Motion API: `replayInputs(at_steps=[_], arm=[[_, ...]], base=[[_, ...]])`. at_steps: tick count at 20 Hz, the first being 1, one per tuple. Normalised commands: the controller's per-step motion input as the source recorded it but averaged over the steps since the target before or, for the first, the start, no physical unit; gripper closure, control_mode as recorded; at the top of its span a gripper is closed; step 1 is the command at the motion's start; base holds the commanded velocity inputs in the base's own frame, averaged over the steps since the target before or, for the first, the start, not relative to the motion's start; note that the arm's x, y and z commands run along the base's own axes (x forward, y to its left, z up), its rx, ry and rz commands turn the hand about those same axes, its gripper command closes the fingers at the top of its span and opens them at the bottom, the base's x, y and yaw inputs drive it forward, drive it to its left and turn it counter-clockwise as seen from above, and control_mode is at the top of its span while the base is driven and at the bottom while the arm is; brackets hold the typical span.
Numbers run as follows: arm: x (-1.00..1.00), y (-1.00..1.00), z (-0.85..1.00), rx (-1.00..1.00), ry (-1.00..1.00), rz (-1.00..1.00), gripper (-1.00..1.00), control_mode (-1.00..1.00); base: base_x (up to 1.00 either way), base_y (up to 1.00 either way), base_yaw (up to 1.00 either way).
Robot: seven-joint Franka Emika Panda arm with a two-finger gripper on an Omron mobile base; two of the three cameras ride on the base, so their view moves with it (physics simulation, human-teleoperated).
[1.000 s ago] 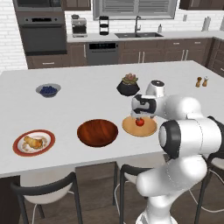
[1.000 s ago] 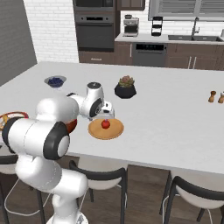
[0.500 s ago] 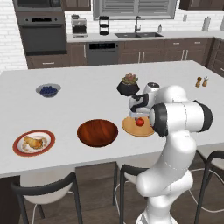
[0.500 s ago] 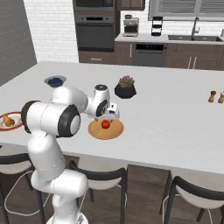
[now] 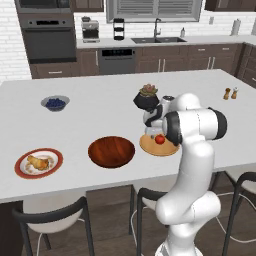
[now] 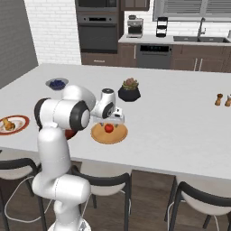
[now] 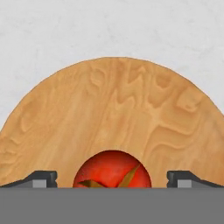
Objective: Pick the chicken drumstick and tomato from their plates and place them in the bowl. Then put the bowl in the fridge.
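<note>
Left base view is showing the island from left to right: the chicken drumstick (image 5: 37,162) is lying on the red-rimmed white plate (image 5: 22,170), the bowl (image 5: 111,151) is sitting empty just right of it, and the tomato (image 5: 159,139) is resting on the wooden plate (image 5: 150,147) beside my arm. A black plant pot (image 5: 145,101) is standing just behind that plate.

I am working on the first pick, going for the tomato. In the hand view my claw (image 7: 112,179) is hanging spread wide and gripping nothing, its two tips standing either side of the tomato (image 7: 112,169) with clear wood showing between each tip and the fruit.

Next, I judge, I am needing to drop lower until the tips are bracketing its widest part, then close gently, since a round fruit may squirt sideways.
</note>
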Motion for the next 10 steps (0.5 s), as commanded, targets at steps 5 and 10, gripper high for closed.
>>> replayInputs(at_steps=[5,10], arm=[[0.00,0.00,-0.25,0.00,0.07,0.00,-1.00,-1.00],[-0.01,0.00,-0.23,0.00,0.04,0.00,-1.00,-1.00]], base=[[0.00,0.00,0.00],[0.00,0.00,0.00]])
